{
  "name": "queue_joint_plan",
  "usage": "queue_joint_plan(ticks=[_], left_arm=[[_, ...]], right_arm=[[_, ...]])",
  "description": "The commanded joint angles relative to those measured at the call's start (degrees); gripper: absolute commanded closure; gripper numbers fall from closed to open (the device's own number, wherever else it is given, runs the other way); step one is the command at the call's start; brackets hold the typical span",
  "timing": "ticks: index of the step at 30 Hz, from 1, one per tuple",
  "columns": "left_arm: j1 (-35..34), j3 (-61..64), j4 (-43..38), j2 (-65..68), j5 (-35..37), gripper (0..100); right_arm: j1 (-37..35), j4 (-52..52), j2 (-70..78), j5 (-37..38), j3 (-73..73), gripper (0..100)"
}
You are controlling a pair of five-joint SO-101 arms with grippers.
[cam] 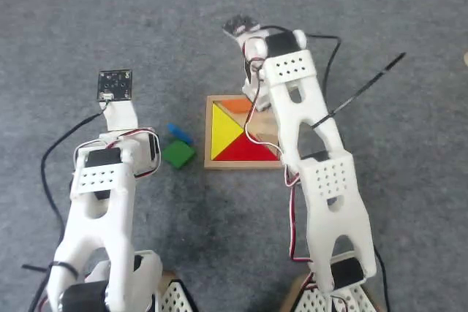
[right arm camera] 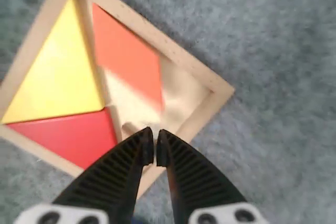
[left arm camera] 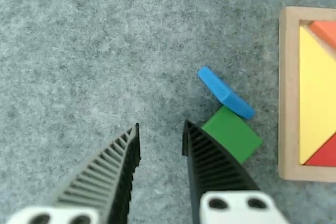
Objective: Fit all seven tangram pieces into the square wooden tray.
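The square wooden tray (cam: 241, 164) lies mid-table and holds a yellow triangle (cam: 225, 131), a red triangle (cam: 247, 151) and an orange piece (cam: 235, 105). Its right part is bare wood (right arm camera: 181, 95). My right gripper (right arm camera: 151, 142) hangs over that bare part, fingers shut with nothing seen between them. Left of the tray a green square (left arm camera: 232, 132) and a blue piece (left arm camera: 226, 93) lie touching on the carpet. My left gripper (left arm camera: 160, 129) is open just beside the green square, one fingertip (left arm camera: 188, 129) close to its corner.
Grey carpet (cam: 146, 34) covers the whole table. The right arm (cam: 314, 144) stretches over the tray's right side and hides it from above. Cables (cam: 358, 93) trail beside that arm.
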Motion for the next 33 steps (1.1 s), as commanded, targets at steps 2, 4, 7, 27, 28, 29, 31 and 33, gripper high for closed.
queue_joint_plan(ticks=[2, 4, 7, 27, 28, 29, 31, 33], left_arm=[[0.35, -0.40, -0.97, -0.18, -0.79, 87], [0.35, -0.40, -0.97, -0.18, -0.79, 87], [0.35, -0.40, -0.97, -0.18, -0.79, 87], [0.35, -0.40, -1.05, -0.18, -0.79, 87], [0.35, -0.40, -1.05, -0.18, -0.79, 87], [0.35, -0.40, -1.05, -0.18, -0.79, 87], [0.35, -0.40, -1.05, -0.18, -0.79, 87], [0.35, -0.40, -1.05, -0.18, -0.79, 87]], right_arm=[[-2.59, 2.33, -12.62, -0.70, 7.21, 99.1], [-3.74, 2.15, -16.22, -0.35, 11.34, 99.1], [-4.44, -3.03, -18.33, -0.18, 17.23, 99.1], [-3.38, -26.33, -6.46, 11.25, 26.90, 81.0], [-3.47, -26.15, -6.02, 11.25, 26.81, 81.0], [-3.47, -26.07, -5.49, 11.34, 26.81, 81.1], [-3.47, -26.42, -3.82, 11.34, 26.81, 81.1], [-3.47, -26.77, -2.68, 11.34, 26.73, 81.1]])
